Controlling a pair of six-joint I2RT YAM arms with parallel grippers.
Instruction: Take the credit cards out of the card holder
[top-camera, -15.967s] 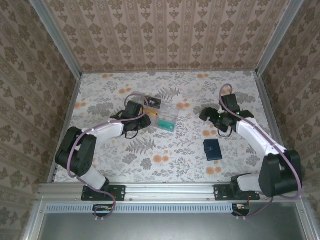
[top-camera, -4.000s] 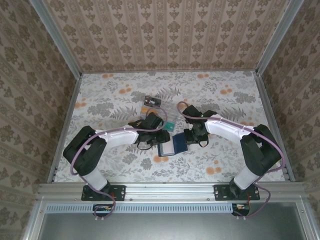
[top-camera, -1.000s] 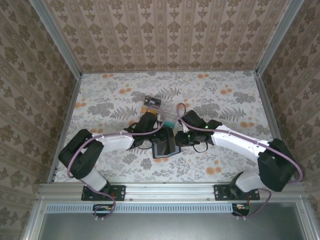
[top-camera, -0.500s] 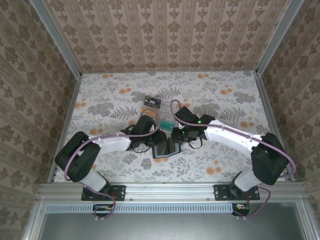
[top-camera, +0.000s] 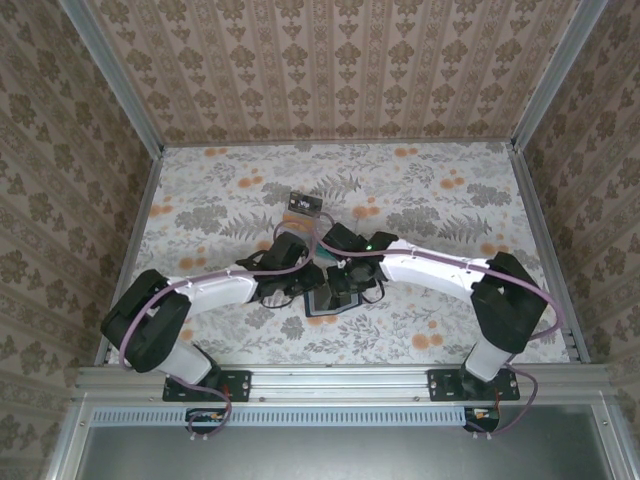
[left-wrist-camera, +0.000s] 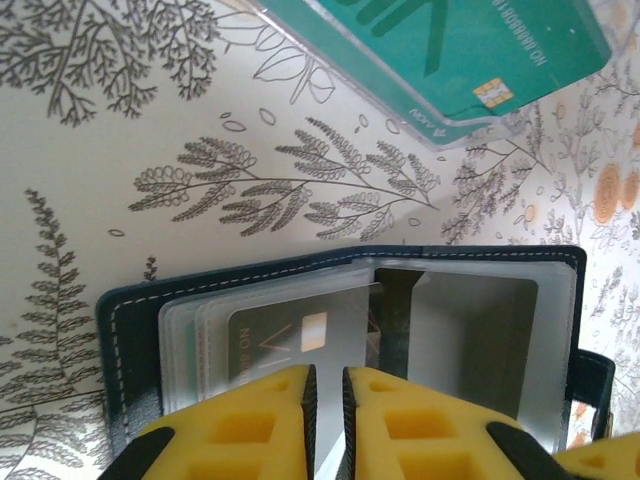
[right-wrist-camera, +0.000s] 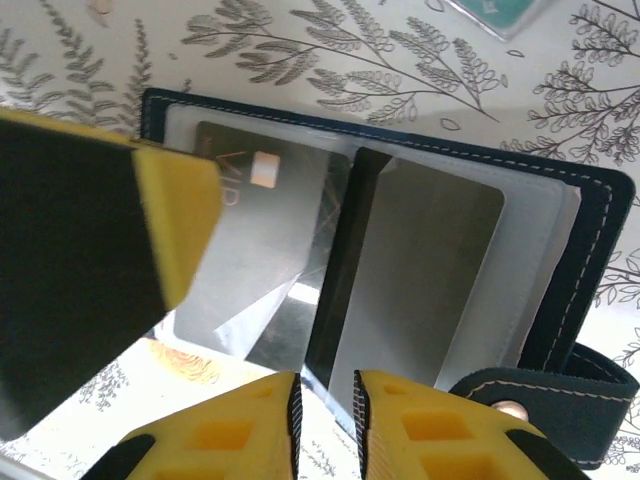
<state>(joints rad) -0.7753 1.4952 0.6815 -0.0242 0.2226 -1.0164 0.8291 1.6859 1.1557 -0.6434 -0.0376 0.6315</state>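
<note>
Grip matters: both jaws nearly closed, contents unclear; left gripper (left-wrist-camera: 325, 385) should pinch black card (left-wrist-camera: 270, 340) alone; right gripper (right-wrist-camera: 325, 392) should pin card holder (right-wrist-camera: 600, 262).

Matt stitched card holder (right-wrist-camera: 597, 235), glossy sleeves (right-wrist-camera: 440, 260)

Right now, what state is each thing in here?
card holder: open, flat on the table.
dark card: inside a clear sleeve of the holder.
teal card: out, lying beside the holder.
far card: out, on the table.
left gripper: jaws nearly shut over the sleeves.
right gripper: jaws nearly shut above the holder.
</note>
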